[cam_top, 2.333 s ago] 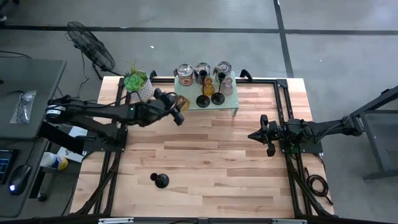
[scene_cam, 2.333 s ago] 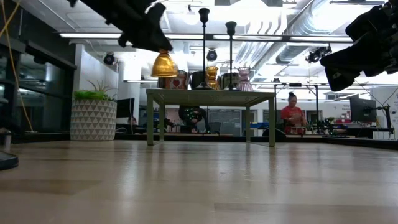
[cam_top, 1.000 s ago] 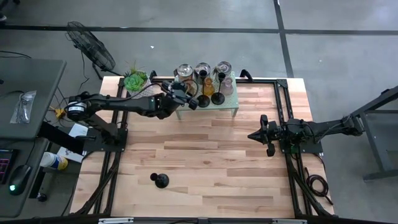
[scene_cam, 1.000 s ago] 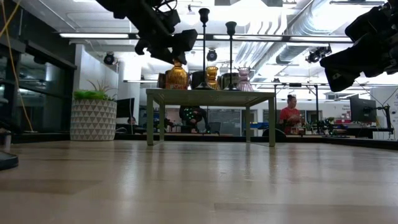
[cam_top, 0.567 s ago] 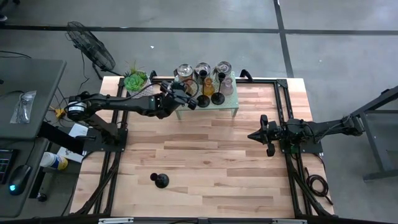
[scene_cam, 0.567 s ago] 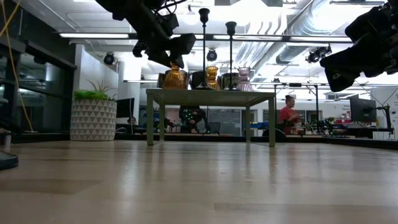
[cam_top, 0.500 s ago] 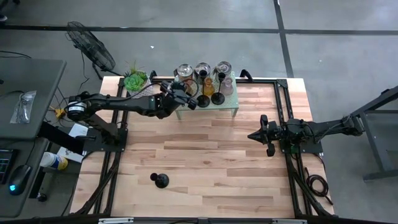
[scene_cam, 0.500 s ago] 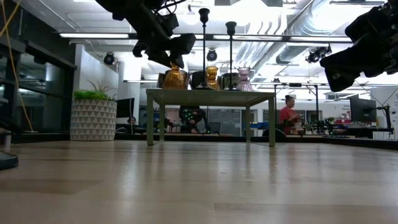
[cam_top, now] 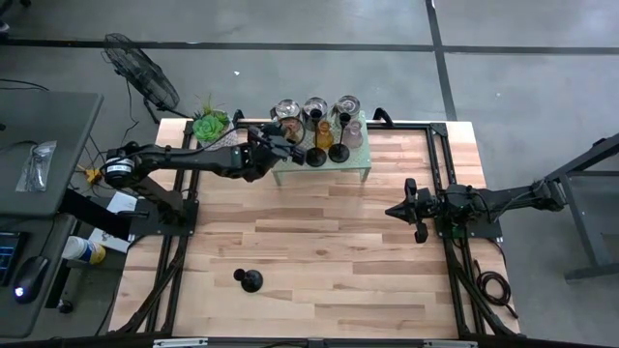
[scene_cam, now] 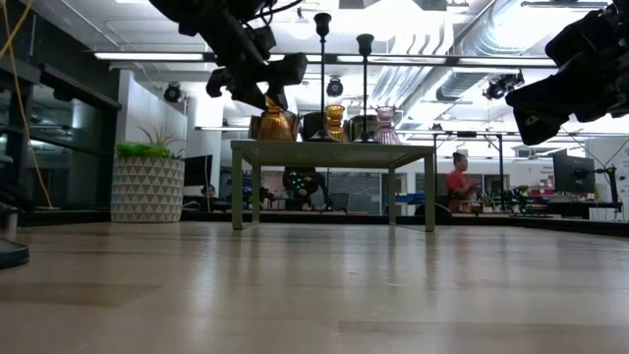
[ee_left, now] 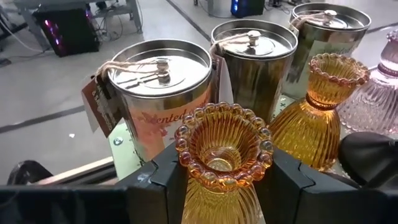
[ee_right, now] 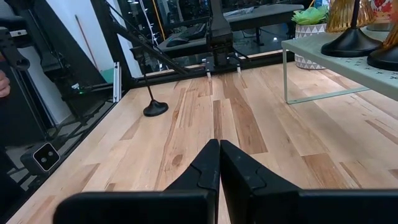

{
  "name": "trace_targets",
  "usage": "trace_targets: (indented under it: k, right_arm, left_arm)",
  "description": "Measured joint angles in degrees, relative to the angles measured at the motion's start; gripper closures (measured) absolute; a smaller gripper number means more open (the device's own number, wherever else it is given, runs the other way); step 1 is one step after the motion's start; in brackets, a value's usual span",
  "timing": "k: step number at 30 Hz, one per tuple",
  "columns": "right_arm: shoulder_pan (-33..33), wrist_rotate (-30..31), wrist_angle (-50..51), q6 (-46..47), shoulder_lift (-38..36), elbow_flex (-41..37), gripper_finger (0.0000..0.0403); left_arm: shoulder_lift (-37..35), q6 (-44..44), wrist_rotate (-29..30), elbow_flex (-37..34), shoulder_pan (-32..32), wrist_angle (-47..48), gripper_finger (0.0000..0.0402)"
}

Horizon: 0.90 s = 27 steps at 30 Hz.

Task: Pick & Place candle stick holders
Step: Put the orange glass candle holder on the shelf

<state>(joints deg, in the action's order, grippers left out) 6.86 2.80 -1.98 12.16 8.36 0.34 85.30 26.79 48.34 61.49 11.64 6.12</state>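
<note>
The left gripper [ee_left: 222, 186] had carried its amber holder [ee_left: 222, 146] from beside the plant onto the pale shelf [cam_top: 353, 162] at twelve o'clock, fingers clamping it (not released), silver cups [ee_left: 163, 84] just behind. Right gripper [cam_top: 398, 210] waited closed, empty.

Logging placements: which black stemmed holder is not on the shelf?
The lone black stemmed holder on the bare table near the front edge; the other two black ones stand on the pale green shelf.

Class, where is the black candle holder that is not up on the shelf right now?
In the high view, the lone black candle holder stands on the wooden table, near its front edge on the left arm's side, far from the green shelf.
</note>
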Motion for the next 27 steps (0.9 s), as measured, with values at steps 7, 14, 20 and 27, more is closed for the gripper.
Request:
trace_targets:
  k: [7,14,20,27]
  right_arm:
    - [0.0,0.0,0.0,0.0,0.0,0.0,0.0400]
    - [0.0,0.0,0.0,0.0,0.1,0.0,0.0400]
    - [0.0,0.0,0.0,0.0,0.1,0.0,0.0400]
    - [0.0,0.0,0.0,0.0,0.1,0.0,0.0400]
  left_arm:
    - [1.9,2.2,0.2,0.1,0.0,-1.0,0.0255]
    - [2.0,2.2,0.3,0.0,0.0,-0.4,0.0255]
    - [2.0,2.2,0.7,0.0,0.0,-0.8,0.0255]
    - [2.0,2.1,0.7,0.0,0.0,-1.7,0.0255]
